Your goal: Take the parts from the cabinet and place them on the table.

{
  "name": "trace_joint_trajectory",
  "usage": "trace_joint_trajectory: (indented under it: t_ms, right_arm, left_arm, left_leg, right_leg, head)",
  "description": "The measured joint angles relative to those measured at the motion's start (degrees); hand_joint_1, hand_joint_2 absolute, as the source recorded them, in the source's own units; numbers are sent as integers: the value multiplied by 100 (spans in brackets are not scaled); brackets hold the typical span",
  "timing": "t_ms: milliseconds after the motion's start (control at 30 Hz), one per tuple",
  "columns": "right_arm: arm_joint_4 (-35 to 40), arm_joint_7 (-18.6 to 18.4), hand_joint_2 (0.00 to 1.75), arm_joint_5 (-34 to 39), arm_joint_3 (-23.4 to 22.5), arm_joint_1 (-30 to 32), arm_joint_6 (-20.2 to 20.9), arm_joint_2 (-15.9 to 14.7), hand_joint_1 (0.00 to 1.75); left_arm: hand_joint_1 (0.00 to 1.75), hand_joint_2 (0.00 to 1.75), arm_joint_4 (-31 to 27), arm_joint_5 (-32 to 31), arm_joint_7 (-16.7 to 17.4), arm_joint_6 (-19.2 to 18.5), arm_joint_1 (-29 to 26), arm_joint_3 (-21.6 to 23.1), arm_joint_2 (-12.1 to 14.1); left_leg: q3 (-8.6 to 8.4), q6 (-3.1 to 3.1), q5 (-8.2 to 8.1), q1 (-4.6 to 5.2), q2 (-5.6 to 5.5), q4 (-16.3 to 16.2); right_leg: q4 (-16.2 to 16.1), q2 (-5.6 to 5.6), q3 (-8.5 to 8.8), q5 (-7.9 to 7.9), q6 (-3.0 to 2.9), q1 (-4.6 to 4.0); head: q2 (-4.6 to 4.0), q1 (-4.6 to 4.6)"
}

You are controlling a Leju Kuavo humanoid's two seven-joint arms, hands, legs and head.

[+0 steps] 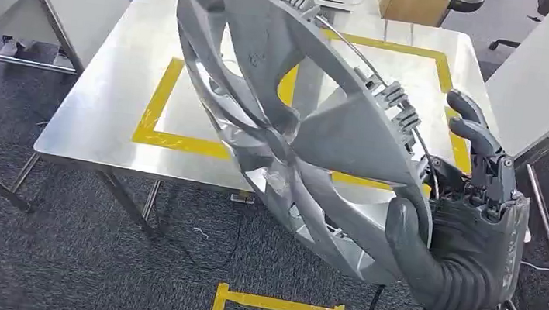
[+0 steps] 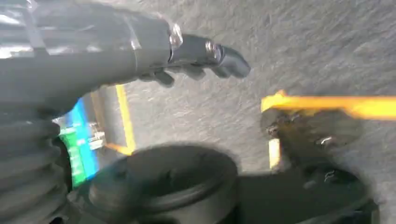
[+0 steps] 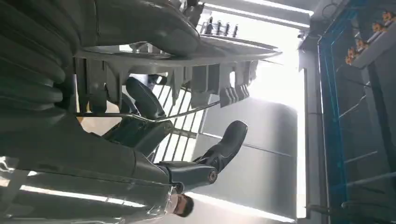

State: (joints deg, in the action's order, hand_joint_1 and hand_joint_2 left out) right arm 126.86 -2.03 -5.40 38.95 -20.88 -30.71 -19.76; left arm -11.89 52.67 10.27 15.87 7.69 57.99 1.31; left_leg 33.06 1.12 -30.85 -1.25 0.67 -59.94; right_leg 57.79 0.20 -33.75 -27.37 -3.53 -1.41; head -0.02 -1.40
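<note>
Right hand (image 1: pixel 474 224) grips the big grey plastic wheel cover (image 1: pixel 298 126) by its near right rim, thumb in front and fingers behind, so it is carried tilted above the near edge of the steel table w/ yellow tape square (image 1: pixel 105 104), prob. for placing there. Left hand (image 2: pixel 196 60) hangs over the carpet, fingers loosely apart, holding nothing.

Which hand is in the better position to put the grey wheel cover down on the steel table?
The right hand. It grips the wheel cover at its rim, in front of the steel table. The left hand holds nothing and hangs over the carpet.
</note>
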Motion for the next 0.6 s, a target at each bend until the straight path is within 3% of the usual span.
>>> trace_joint_trajectory:
  t_ms: [33,67,133,167,200,233,300,333,367,400,467,533,567,600]
  right_arm:
    - [-2,0,175,7,2,61,-4,2,175]
    - [-2,2,175,9,0,102,-24,-9,175]
    - [-15,2,175,24,0,198,-65,-2,175]
    - [-26,4,175,28,-2,240,-70,-4,175]
    - [-39,18,175,50,-5,283,-70,-9,175]
    - [-50,26,175,59,-7,327,-70,-9,175]
    - [-55,61,175,61,-31,384,-68,-9,175]
    - [-55,70,175,66,-33,385,-68,-9,175]
    - [-55,85,175,63,-37,390,-68,-11,175]
    - [-57,94,175,72,-46,402,-63,-9,175]
    - [-59,111,175,74,-79,402,-50,-11,175]
    - [-63,127,175,74,-118,399,-48,-11,175]
    - [-61,159,175,70,-134,388,-52,-11,175]
    - [-59,201,175,68,-155,390,-68,-11,175]
  left_arm:
    - [0,175,0,-7,76,-2,-1,0,4]
    - [0,175,0,-7,142,-4,-1,2,4]
    - [0,175,0,-7,230,-19,6,0,9]
    - [0,175,-2,-7,256,-28,20,-2,20]
    - [0,175,-7,-9,278,-33,40,-7,29]
    - [0,175,-9,-11,300,-37,46,-4,35]
    - [0,175,-11,-24,335,-35,41,-2,46]
    - [0,175,-11,-24,341,-35,34,-2,50]
    - [0,175,-11,-24,346,-35,23,0,46]
    - [0,175,-11,-26,345,-35,28,0,46]
    - [0,175,-11,-22,311,-35,18,0,46]
    - [0,175,-17,-24,240,-35,21,0,37]
    - [0,175,-15,-26,201,-35,22,0,39]
    - [0,175,-15,-41,136,-33,21,0,42]
  left_leg:
    - [16,5,-49,0,-27,-79]
    - [114,10,-182,-3,-73,-281]
    - [541,45,-508,3,-91,-1070]
    - [727,63,-580,4,-90,-1372]
    - [812,70,-526,16,-85,-1475]
    - [767,75,-343,16,-78,-1344]
    - [405,77,238,8,-56,-547]
    - [261,63,312,12,-42,-238]
    - [232,54,221,40,-25,-208]
    - [191,-53,152,38,-25,-129]
    - [201,-115,142,59,-40,-124]
    - [158,-153,142,3,-42,-90]
    - [137,-177,128,-10,-30,-90]
    - [125,-198,114,-13,-18,-90]
  right_leg:
    - [-144,-63,104,63,104,52]
    - [-219,-64,165,71,99,72]
    - [-221,-78,219,43,126,80]
    - [-210,-82,239,13,141,79]
    - [-188,-82,259,-18,154,80]
    - [-162,-81,287,-58,168,83]
    - [-65,-61,341,-165,218,99]
    - [-5,-57,349,-227,256,108]
    - [57,-34,313,-267,309,66]
    - [93,-28,271,-283,330,72]
    - [61,-38,297,-280,367,83]
    - [129,-36,296,-368,413,80]
    - [323,-32,217,-488,461,88]
    - [754,-32,7,-703,506,116]
  head:
    - [0,11]
    - [0,26]
    - [0,77]
    - [0,77]
    - [0,79]
    - [0,79]
    - [0,85]
    - [0,83]
    - [0,105]
    - [0,101]
    - [0,81]
    - [0,77]
    - [0,48]
    - [0,37]
